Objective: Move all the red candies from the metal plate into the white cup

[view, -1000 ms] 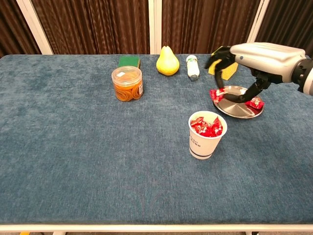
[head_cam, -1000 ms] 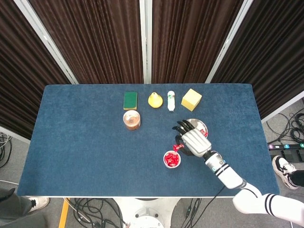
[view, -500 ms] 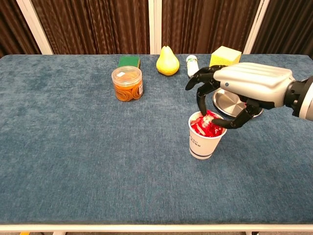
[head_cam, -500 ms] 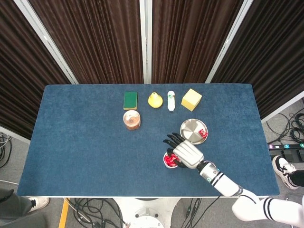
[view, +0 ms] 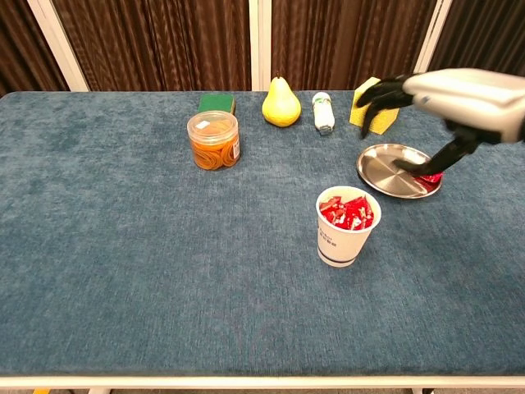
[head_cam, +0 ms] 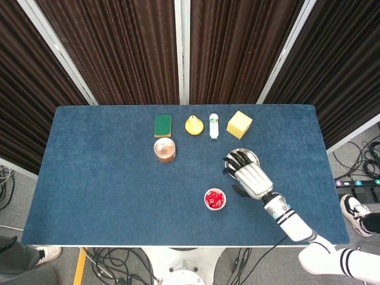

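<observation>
White cup point(view: 343, 233) candy-filled; plate point(view: 385, 176) seemingly one-candied.

You see a matt, napped blue cloth on the bench point(view: 123, 271), a polished metal plate point(view: 385, 170), glossy red candy wrappers point(view: 348, 213) in a smooth white paper cup point(view: 338, 242), and a hard silver-shelled right hand point(view: 467, 103) with black fingers.

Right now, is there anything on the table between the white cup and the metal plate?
No. In the chest view, only bare blue cloth lies between the white cup and the metal plate; the right hand hovers over the plate, not in that gap.
</observation>
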